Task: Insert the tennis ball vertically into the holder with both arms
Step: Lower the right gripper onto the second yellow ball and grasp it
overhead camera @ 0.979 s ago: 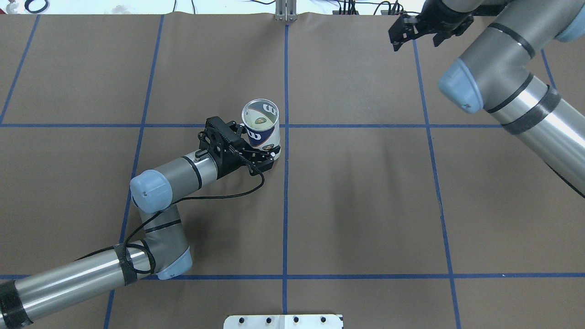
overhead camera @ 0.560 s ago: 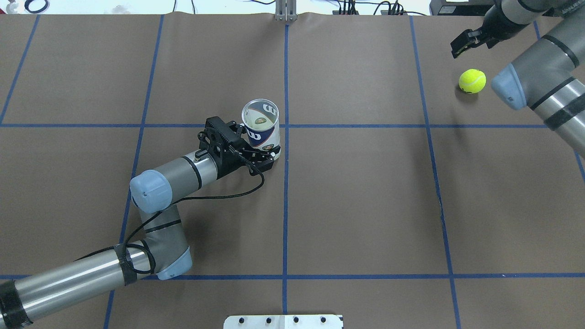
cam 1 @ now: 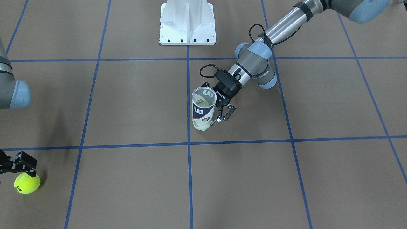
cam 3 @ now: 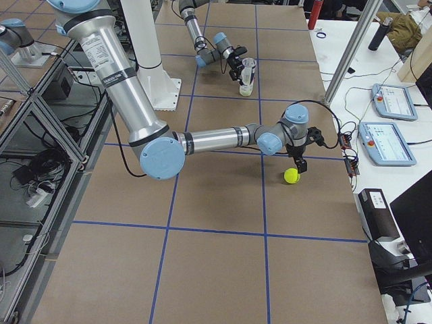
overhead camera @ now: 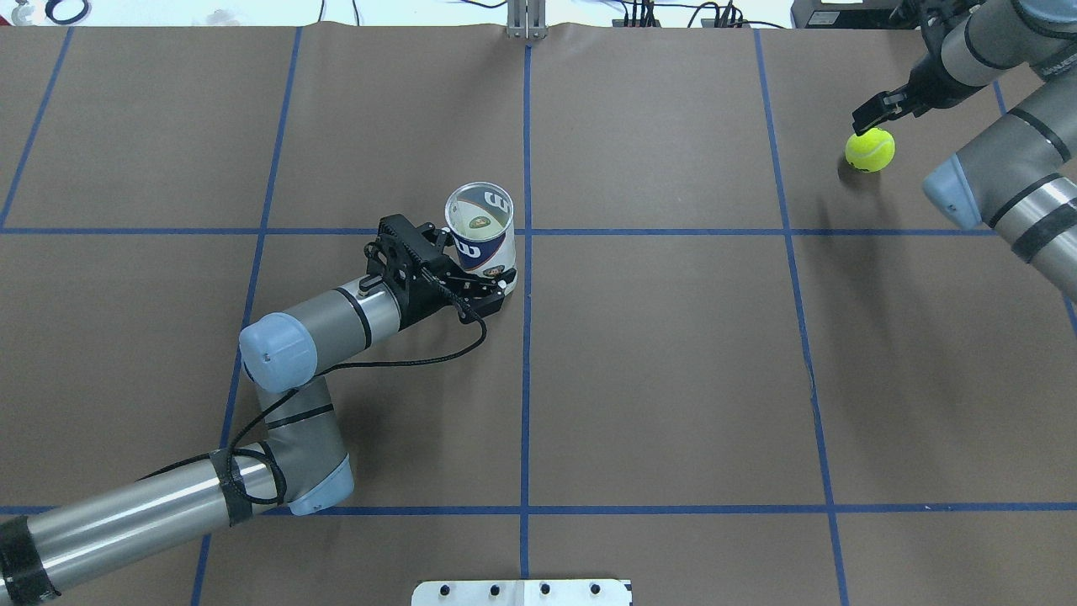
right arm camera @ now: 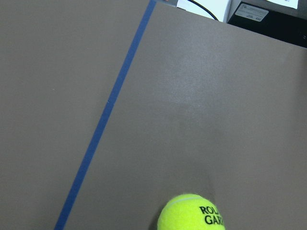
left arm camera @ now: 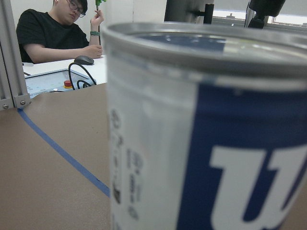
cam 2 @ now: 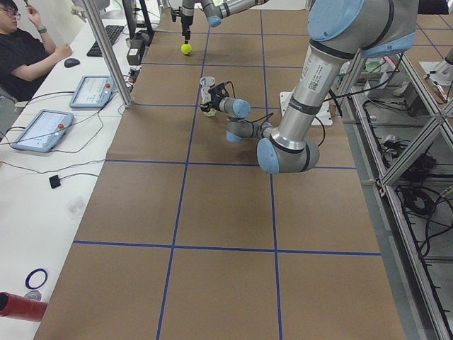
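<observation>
Fingers (overhead camera: 473, 291) of the left gripper (overhead camera: 495, 278) are being held open around the lower wall of the holder (overhead camera: 480, 229), which is standing upright on the brown table (overhead camera: 673, 379) just left of the centre blue tape line (overhead camera: 526, 404) in the overhead view, with its open mouth being turned upward. At the upper right of that view the tennis ball (overhead camera: 870, 150) is lying on the table, well apart from the holder, and the right gripper (overhead camera: 873, 111) is being held just above it. At the lower left of the front-facing view its fingers (cam 1: 26, 160) are being shown apparently spread, with one tip at the ball's top and nothing being pinched. The step in hand is being judged as the pickup of the ball, with insertion not yet begun. The ball is being expected to handle as light, springy and fuzzy, so it should be easily gripped, yet it is likely to roll if nudged off-centre; hold is best being taken across its middle, with both pads level. The holder is being judged light, thin-walled and smooth, liable to flex or tip; a low hold near its base is being judged sound, since the mouth is being left free for a vertical drop.
</observation>
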### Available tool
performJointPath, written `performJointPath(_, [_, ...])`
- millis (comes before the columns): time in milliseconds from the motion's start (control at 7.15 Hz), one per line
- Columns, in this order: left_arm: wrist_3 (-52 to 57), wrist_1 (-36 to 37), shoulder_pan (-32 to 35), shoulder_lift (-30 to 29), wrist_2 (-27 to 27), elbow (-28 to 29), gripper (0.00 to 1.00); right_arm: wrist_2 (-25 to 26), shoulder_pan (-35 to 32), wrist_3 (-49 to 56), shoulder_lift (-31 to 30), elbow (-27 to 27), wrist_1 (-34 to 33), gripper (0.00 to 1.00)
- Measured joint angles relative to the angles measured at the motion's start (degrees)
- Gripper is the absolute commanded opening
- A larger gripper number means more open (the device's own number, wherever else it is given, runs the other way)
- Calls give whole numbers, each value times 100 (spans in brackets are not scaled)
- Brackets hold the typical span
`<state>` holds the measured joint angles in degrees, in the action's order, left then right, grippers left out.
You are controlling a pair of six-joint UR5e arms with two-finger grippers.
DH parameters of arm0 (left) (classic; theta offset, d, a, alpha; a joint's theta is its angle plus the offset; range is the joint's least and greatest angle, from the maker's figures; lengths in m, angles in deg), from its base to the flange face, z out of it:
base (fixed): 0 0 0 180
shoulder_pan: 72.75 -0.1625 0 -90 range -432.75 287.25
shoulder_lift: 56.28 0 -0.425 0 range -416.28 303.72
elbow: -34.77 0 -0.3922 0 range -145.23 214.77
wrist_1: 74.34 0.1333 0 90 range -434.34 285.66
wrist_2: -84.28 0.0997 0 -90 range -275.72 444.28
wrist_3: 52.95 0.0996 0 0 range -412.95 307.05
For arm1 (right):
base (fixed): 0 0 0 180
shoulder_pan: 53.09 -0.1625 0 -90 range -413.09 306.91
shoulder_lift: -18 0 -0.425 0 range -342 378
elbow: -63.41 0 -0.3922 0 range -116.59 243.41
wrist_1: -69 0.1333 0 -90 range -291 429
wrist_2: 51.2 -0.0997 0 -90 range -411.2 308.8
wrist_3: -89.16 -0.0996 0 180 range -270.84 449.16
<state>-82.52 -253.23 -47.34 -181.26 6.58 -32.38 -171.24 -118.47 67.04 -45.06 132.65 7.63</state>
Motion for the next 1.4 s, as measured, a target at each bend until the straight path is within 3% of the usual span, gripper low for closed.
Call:
performJointPath(1119, [73, 11, 0, 1, 0, 0, 99, 617, 368, 9, 252, -765, 0, 97])
performJointPath(1259, [73, 12, 0, 1, 0, 0, 99, 646, 390, 7, 380, -912, -2, 91])
performJointPath(1399, [73, 12, 0, 0, 0, 0, 99, 664, 403, 6, 449, -994, 0, 79])
